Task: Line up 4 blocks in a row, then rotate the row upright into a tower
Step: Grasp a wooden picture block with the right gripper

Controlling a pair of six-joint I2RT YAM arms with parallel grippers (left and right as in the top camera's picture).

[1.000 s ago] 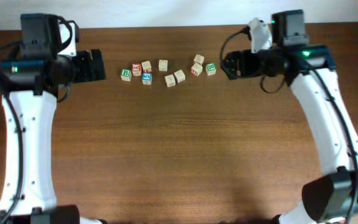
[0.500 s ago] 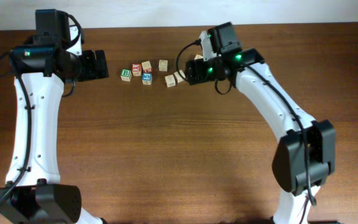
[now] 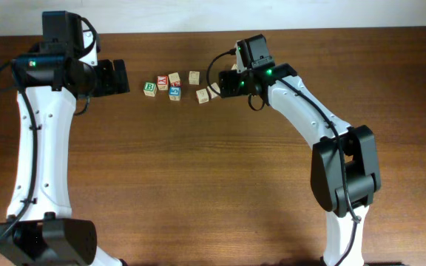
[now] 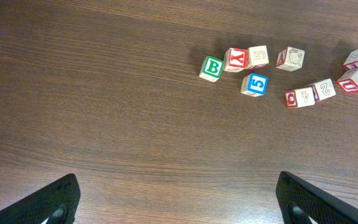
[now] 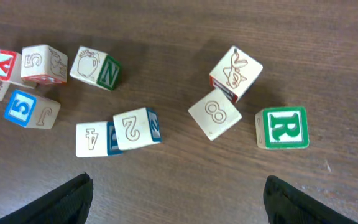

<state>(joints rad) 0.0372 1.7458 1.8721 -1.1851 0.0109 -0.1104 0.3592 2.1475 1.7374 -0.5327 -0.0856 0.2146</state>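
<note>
1. Overhead: the blocks (image 3: 163,81) sit huddled near the table's (image 3: 198,185) far edge, left of centre. The left gripper (image 3: 121,77) hangs just left of them, fingers wide. The right gripper (image 3: 225,86) has swung in from the right side and now covers some of the stray cubes (image 3: 202,94). The blocks have not shifted.
2. Left wrist: the left gripper (image 4: 182,202) is spread wide and empty. The blocks (image 4: 236,60) are packed close, so a descending finger may shove a neighbour.
3. Right wrist: the right gripper (image 5: 182,199) is wide and empty above the 2 cube (image 5: 132,127), with the blocks (image 5: 42,62) spread from left to right. It may turn the wrong cubes.
</note>
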